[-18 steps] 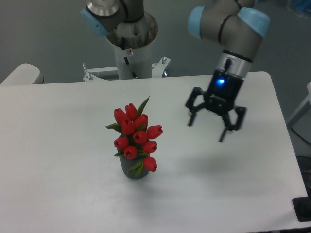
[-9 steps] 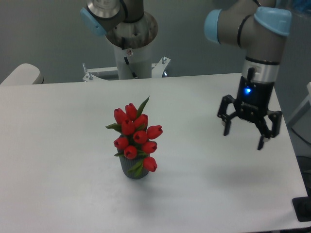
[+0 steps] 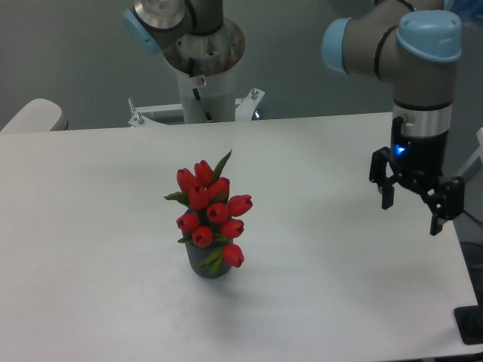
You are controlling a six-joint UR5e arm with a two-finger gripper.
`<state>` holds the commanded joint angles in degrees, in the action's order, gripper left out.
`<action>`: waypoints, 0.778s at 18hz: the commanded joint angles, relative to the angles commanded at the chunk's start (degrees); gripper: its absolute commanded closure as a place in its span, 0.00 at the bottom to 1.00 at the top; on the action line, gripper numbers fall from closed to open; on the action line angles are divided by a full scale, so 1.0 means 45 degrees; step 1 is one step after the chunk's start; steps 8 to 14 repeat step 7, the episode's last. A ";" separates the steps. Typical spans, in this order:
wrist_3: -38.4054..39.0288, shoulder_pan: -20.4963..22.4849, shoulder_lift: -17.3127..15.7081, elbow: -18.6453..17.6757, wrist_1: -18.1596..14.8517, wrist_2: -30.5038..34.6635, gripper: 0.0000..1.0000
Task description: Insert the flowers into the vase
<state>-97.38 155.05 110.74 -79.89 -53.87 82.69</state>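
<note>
The flowers [image 3: 211, 210], a tight bunch of red tulip buds with green leaves, stand upright in the vase [image 3: 205, 265], a small dark grey cylinder on the white table, left of centre. Only the vase's lower wall shows below the buds and leaves. My gripper [image 3: 412, 215] hangs open and empty above the table's right edge, far to the right of the bunch, fingers pointing down.
The arm's base column [image 3: 202, 72] stands behind the table's far edge. A rounded white object [image 3: 30, 117] pokes in at the far left. The table's right edge [image 3: 450, 226] runs just under the gripper. A dark object [image 3: 471, 326] sits off the table's near right corner.
The open gripper has swung steadily to the right, from the table's centre-right to its right edge. The flowers and vase have not moved.
</note>
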 joint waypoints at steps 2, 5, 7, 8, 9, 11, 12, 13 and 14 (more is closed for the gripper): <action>0.0000 -0.0158 -0.0098 0.0000 -0.0274 0.0179 0.00; 0.0000 -0.0256 -0.0176 -0.0078 -0.0295 0.0198 0.00; 0.0000 -0.0295 -0.0176 -0.0097 -0.0314 0.0179 0.00; 0.0000 -0.0295 -0.0176 -0.0097 -0.0314 0.0179 0.00; 0.0000 -0.0295 -0.0176 -0.0097 -0.0314 0.0179 0.00; 0.0000 -0.0295 -0.0176 -0.0097 -0.0314 0.0179 0.00; 0.0000 -0.0295 -0.0176 -0.0097 -0.0314 0.0179 0.00; 0.0000 -0.0295 -0.0176 -0.0097 -0.0314 0.0179 0.00; 0.0000 -0.0295 -0.0176 -0.0097 -0.0314 0.0179 0.00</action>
